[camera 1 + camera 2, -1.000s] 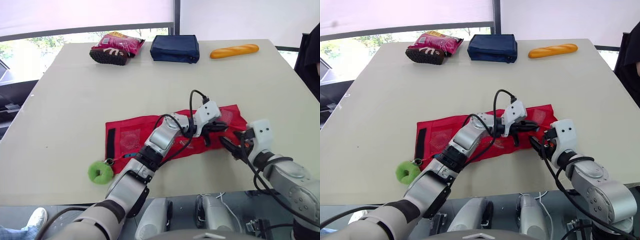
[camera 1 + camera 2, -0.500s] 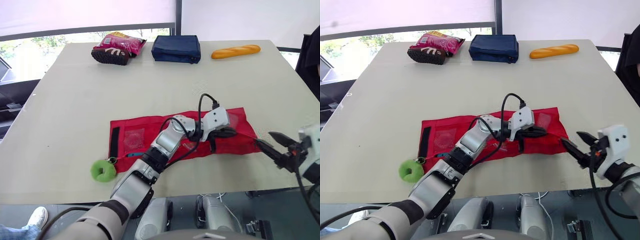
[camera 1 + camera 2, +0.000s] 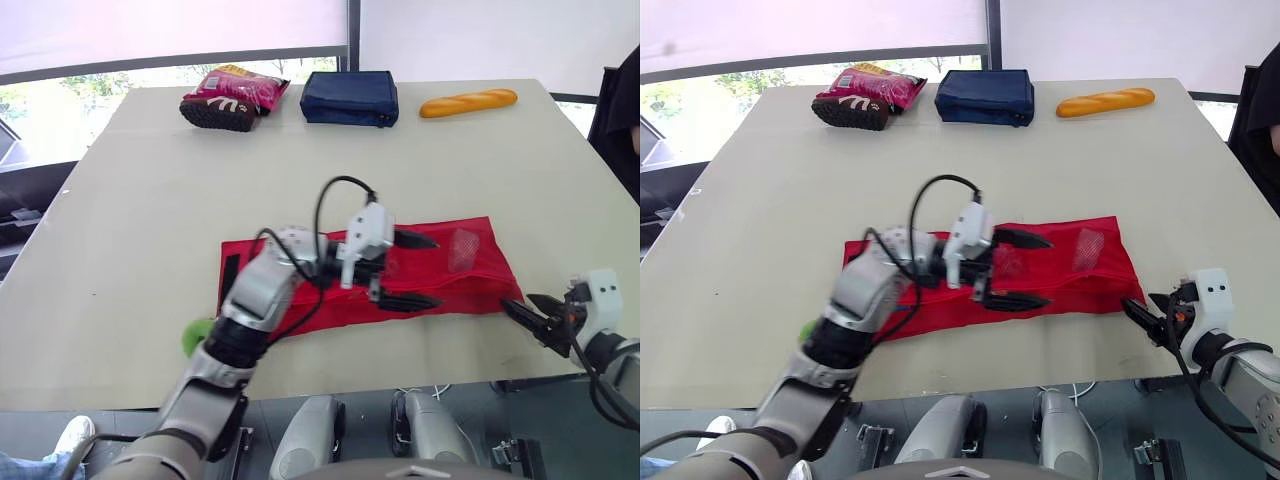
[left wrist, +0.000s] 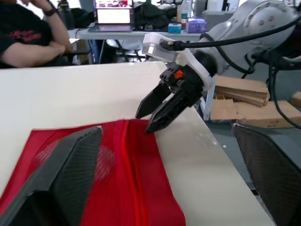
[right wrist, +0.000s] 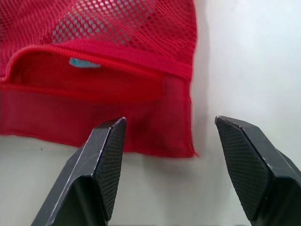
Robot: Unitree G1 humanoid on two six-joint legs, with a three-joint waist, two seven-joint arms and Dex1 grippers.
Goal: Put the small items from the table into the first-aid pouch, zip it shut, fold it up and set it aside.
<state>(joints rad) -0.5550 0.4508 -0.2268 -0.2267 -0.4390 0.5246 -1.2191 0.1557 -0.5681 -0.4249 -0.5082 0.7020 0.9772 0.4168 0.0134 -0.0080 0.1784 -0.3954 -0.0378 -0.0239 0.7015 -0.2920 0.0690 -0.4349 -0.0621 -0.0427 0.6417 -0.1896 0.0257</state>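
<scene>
Near the front edge of the surface (image 3: 150,200), the red mesh first-aid pouch (image 3: 470,282) was laid flat. Over its middle the left gripper (image 3: 438,270) was held, its fingers spread wide and empty. Just off the pouch's right corner the right gripper (image 3: 516,300) was seen, fingers likewise parted, gripping nothing.
</scene>
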